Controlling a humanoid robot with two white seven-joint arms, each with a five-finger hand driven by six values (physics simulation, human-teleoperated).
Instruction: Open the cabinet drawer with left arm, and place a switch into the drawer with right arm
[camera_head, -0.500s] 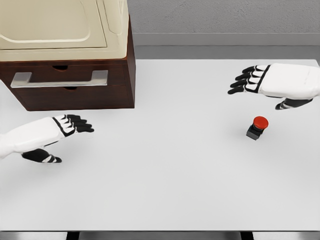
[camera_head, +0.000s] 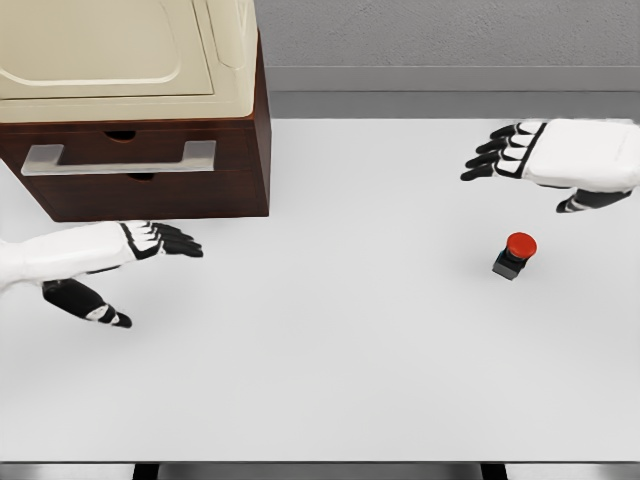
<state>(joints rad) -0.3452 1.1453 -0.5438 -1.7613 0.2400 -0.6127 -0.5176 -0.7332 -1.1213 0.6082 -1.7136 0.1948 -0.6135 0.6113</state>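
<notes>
Left hand (camera_head: 150, 243) now nearer drawer (camera_head: 130, 158), fingers spread, empty; likely heading for handle (camera_head: 118, 157). Right hand (camera_head: 545, 155) open, empty, barely shifted; switch (camera_head: 516, 255) untouched on table (camera_head: 340, 340).

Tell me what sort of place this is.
Likely a simulated tabletop test bench: a plain white table, a dark wooden cabinet with a metal drawer handle, a red push-button switch on a black base, bare grey wall behind.

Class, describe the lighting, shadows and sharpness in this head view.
Head view: even, flat lighting with no glare on the table; hardly any shadow under the switch or the hands; the cabinet front is dark; edges look slightly soft, with nothing selectively out of focus.
</notes>
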